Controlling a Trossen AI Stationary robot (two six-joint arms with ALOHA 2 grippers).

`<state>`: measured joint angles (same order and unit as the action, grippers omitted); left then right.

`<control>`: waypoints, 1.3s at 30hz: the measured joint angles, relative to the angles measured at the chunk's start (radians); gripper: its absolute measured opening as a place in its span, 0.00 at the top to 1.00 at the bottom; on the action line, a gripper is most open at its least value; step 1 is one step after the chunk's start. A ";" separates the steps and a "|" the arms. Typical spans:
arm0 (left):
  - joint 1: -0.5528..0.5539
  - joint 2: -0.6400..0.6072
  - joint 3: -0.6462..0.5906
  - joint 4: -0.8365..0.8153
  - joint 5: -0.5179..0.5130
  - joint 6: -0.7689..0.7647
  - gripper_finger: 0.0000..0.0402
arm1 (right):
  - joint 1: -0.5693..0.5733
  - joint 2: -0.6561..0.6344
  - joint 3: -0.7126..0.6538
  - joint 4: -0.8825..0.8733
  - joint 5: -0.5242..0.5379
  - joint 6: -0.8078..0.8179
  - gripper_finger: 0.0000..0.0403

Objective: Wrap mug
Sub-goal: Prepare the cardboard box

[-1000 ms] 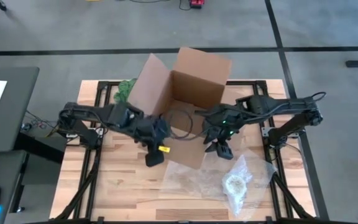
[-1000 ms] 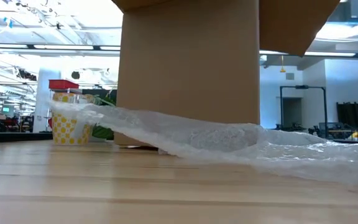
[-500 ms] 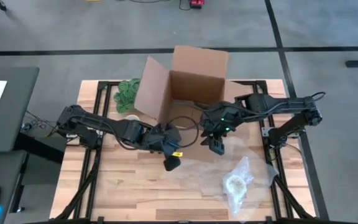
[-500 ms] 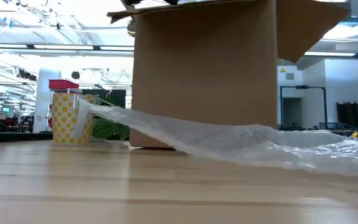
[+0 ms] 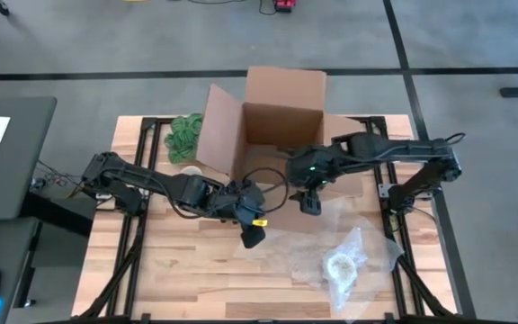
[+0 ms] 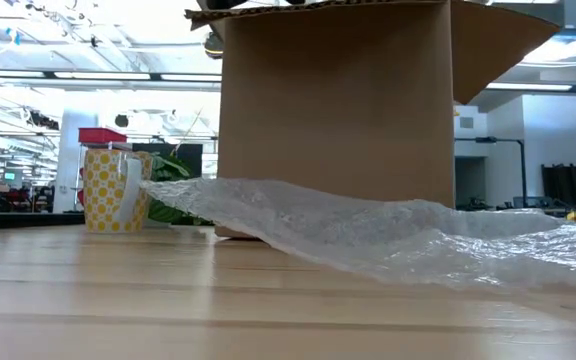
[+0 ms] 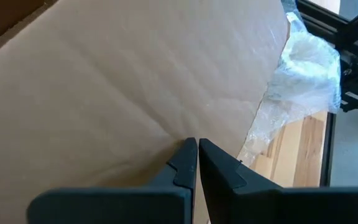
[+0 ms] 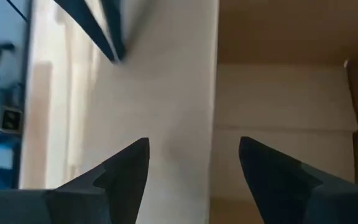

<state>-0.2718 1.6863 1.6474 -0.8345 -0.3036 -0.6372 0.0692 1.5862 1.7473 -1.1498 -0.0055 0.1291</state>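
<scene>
- Left gripper [image 5: 252, 236] is seen from above at the near wall of the cardboard box [image 5: 281, 112]; only its own wrist view shows the fingers [image 7: 185, 163] pressed together against that brown wall, and nothing can be made out between them.
- Green leafy material [image 5: 183, 133] is found at the table's far left, beside the box's open flap — in the low view it is glimpsed behind the mug.
- Mug [image 6: 115, 188], white with yellow dots and a white handle, is shown upright only in the low view, left of the box; from above its pale round top shows beside the left flap.
- Bubble wrap [image 5: 340, 256] is spread on the wooden table [image 5: 178, 270] in front of the box — in the low view its edge reaches towards the mug.
- Right gripper [image 5: 309, 203] is held over the box's front edge; its fingers [image 8: 126, 171] are shown spread apart, with nothing between them, in its wrist view.
</scene>
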 joint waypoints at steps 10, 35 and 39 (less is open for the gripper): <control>0.004 -0.095 0.066 -0.015 -0.046 -0.022 1.00 | 0.002 0.102 0.001 -0.083 0.013 0.005 0.57; 0.082 -0.223 0.063 -0.322 -0.416 -0.193 1.00 | 0.049 0.017 0.073 -0.078 0.082 0.083 0.60; 0.076 -0.237 0.063 -0.326 -0.436 -0.207 1.00 | 0.049 -0.044 0.111 -0.073 0.095 0.144 0.55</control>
<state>-0.1959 1.4490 1.7103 -1.1601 -0.7393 -0.8441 0.1181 1.5424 1.8580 -1.2230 0.0892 0.2728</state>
